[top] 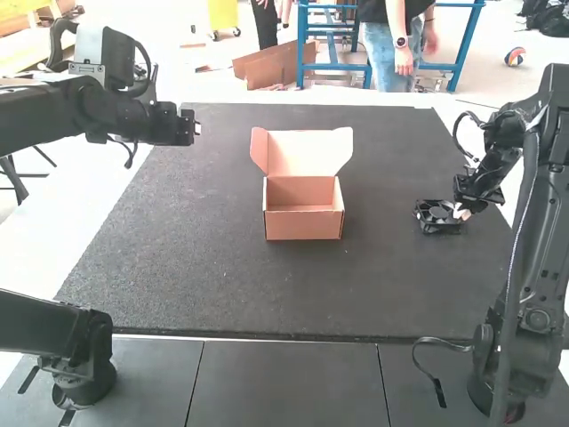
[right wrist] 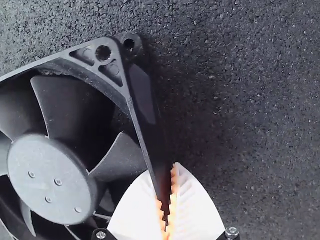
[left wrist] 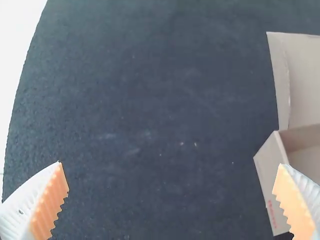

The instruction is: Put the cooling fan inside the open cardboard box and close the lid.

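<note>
A brown cardboard box stands at the middle of the black mat with its lid up at the back. A black cooling fan lies on the mat to the box's right. My right gripper is down at the fan's right edge, shut on the frame. In the right wrist view the fan's frame edge is pinched between the white ribbed fingers. My left gripper hangs open above the mat's far left. In the left wrist view its orange pads are wide apart, with the box corner beside one.
The black mat covers most of the table, with open room left and front of the box. Pale table surface runs along the mat's left side. A black cable lies near the right arm's base.
</note>
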### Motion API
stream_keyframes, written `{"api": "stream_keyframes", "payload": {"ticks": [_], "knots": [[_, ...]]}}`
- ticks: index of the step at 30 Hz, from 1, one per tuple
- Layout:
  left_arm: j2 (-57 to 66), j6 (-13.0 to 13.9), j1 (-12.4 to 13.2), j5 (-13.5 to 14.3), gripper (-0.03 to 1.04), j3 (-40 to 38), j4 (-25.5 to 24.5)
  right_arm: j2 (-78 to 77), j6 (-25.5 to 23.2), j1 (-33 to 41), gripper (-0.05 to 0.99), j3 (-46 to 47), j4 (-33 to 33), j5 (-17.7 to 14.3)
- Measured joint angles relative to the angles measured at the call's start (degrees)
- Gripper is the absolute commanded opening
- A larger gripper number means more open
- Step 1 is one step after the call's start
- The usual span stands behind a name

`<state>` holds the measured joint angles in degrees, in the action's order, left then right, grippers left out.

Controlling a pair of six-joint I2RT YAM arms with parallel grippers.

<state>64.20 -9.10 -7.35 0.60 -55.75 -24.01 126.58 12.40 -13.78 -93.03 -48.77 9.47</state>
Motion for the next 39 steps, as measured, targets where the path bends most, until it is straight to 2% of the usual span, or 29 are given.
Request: {"api": "stream_keyframes", "payload": {"ticks": [6, 12, 18, 21, 28, 32, 39], "knots": [[-0.4, 0.0, 0.0, 0.0, 0.97, 1.5, 1.2, -5.6, -0.9, 0.0, -0.02, 0.3, -2.7, 2.1], [-2.6, 0.0, 0.0, 0.0, 0.97, 5.2, 1.7, -21.2, -1.6, 0.0, -0.01, 3.1, -5.0, 4.7], [-3.3, 0.0, 0.0, 0.0, 0.97, 6.5, 2.6, -32.5, -6.0, 1.4, -0.01, 6.7, -7.3, 6.6], [-3.4, 0.0, 0.0, 0.0, 0.97, 7.3, 2.9, -35.7, -10.1, 5.6, -0.01, 7.4, -7.5, 7.0], [-3.5, 0.0, 0.0, 0.0, 0.97, 7.7, 3.2, -39.0, -22.3, 23.5, -0.01, 7.4, -7.3, 7.9], [-4.1, 0.2, 0.0, 0.0, 0.97, 7.7, 2.9, -38.9, -28.0, 31.3, -0.01, 7.4, -7.0, 7.4], [-7.7, 0.7, 0.0, 0.0, 0.97, 7.7, 1.2, -34.2, -33.2, 38.4, -0.01, 6.1, -6.8, 6.2]]}}
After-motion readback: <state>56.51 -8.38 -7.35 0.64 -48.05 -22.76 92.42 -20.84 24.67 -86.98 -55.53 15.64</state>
